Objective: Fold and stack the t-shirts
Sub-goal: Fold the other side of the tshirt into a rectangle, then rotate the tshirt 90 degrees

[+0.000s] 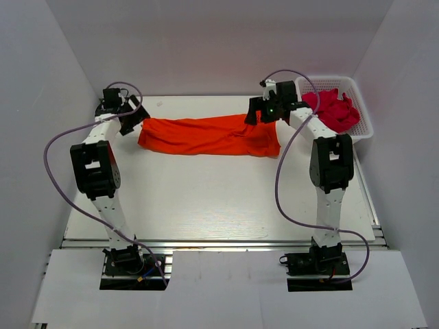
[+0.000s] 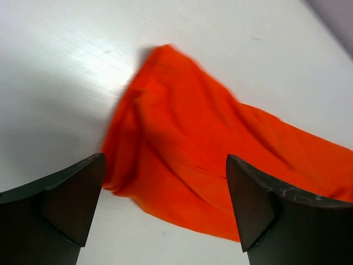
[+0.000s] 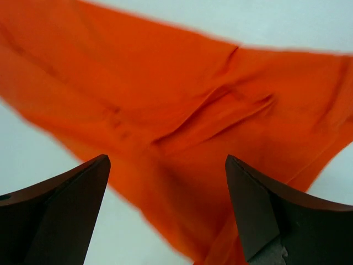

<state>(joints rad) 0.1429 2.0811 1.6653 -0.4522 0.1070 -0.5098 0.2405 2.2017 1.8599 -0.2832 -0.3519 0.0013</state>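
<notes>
Left gripper (image 2: 165, 163): jaws stood wide apart, nothing between them; it hovered just above the cloth, not touching it.
Right gripper (image 3: 165, 160): jaws likewise spread wide and empty, hanging over wrinkled cloth.
Orange shirt (image 1: 209, 136): lay loose on the table (image 1: 219, 205) toward 12 o'clock, a long rumpled band running from 9 to 3 o'clock; in the top view the left gripper sat at its 9 o'clock end and the right gripper near its 1 o'clock corner.
Crimson shirts (image 1: 333, 110): heaped in the basket (image 1: 363, 131) at the table's 2 o'clock corner, well apart from the orange one.
Step in hand: by my reading, laying out the first shirt; it was down but bunched, not yet flat or folded.
Next move calls for: probably pinching one edge or the two end corners and drawing them apart to smooth the cloth, then folding toward 6 o'clock. Each pinch had to catch one layer only, or the creases would stay.
</notes>
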